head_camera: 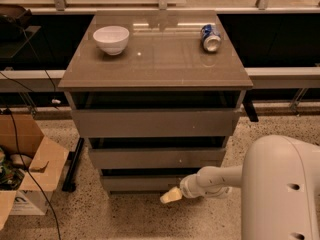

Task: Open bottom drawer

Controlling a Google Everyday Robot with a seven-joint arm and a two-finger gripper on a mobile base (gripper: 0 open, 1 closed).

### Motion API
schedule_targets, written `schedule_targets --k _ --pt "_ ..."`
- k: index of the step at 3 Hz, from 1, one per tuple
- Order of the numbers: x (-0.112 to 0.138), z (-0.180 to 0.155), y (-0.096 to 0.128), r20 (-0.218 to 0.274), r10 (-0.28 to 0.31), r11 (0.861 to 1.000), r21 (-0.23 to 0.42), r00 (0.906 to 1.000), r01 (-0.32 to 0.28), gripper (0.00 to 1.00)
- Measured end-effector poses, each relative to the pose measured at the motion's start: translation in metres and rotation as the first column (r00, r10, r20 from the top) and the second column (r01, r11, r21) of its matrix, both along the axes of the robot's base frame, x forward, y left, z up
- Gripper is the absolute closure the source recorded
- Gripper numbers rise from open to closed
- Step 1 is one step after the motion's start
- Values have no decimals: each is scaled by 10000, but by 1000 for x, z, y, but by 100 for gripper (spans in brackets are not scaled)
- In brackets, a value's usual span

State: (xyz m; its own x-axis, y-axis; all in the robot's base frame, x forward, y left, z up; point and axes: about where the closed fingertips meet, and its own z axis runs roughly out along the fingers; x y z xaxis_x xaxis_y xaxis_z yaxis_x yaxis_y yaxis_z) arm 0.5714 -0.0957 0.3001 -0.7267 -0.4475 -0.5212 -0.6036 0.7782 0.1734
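hand [171,195]: at bottom drawer [135,183] front, right of middle
bowl [111,39]: above bottom drawer, on bench [160,66], left
can [210,38]: above bottom drawer, on bench, right

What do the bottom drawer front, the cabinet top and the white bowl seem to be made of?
The bottom drawer: probably matte grey-brown laminate or painted board; flat, no shine. The cabinet top: similar board, glossy, perhaps glass-covered; it shows clear reflections. The white bowl: likely glazed ceramic, smooth and bright. The tool, pale and plastic-looking, is just before the drawer's front, at its right.
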Motion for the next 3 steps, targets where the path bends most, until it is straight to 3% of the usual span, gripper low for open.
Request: schedule_targets --k 1,3 --pt "9 -17 4 430 400 9987 292 9983 -413 0" --pt "41 -35 -16 1249 86 9855 1672 9921 -296 0"
